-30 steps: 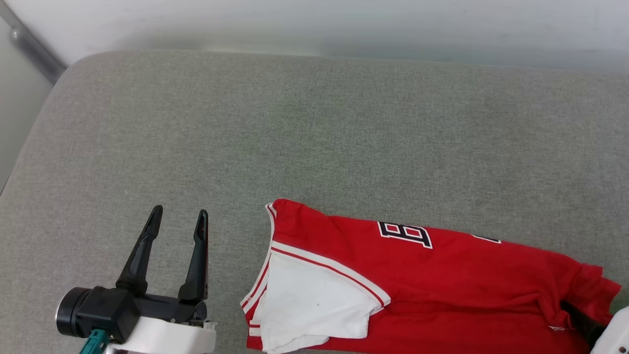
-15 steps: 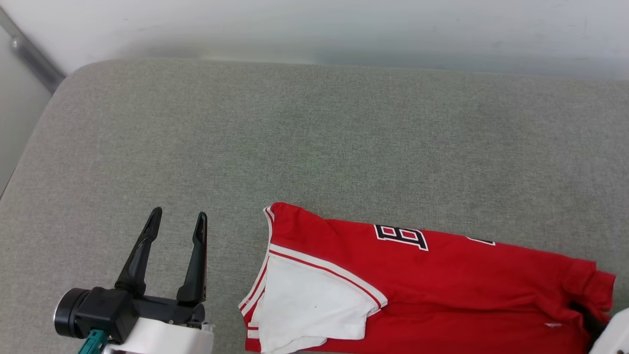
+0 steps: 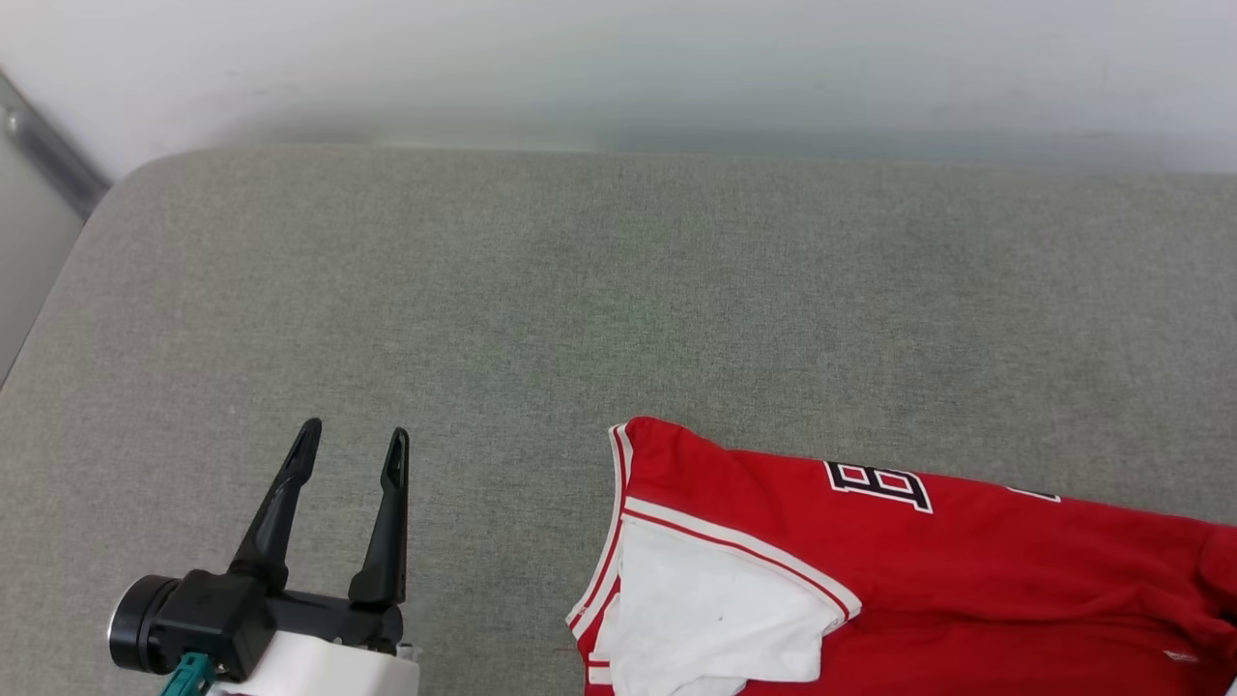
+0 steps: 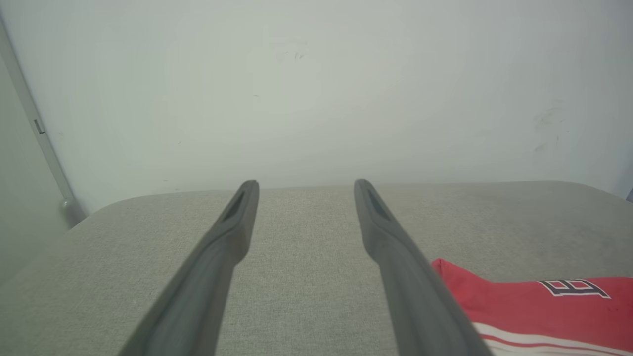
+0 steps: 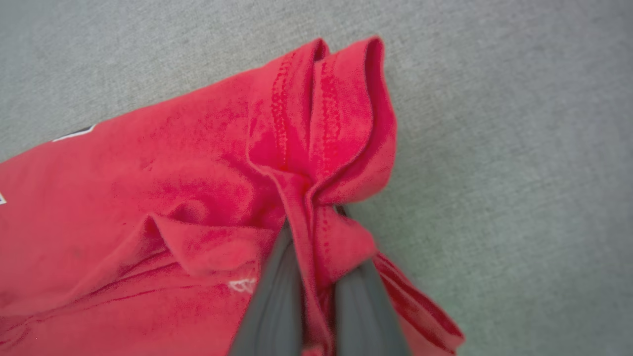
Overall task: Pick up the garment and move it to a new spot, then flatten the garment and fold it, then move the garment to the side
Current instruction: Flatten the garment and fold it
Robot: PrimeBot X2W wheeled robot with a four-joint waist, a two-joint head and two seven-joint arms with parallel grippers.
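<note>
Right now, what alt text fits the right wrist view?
The right gripper is shut on a bunched red edge of the garment. The rest of the garment spreads left across the grey fabric surface.

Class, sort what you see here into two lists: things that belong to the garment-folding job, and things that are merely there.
Belongs to the job:
garment, red with a white sleeve
right gripper, shut on the garment's bunched edge
left gripper, open, apart from the garment

Merely there:
grey padded surface under the garment
white wall
metal rail at the left
</note>
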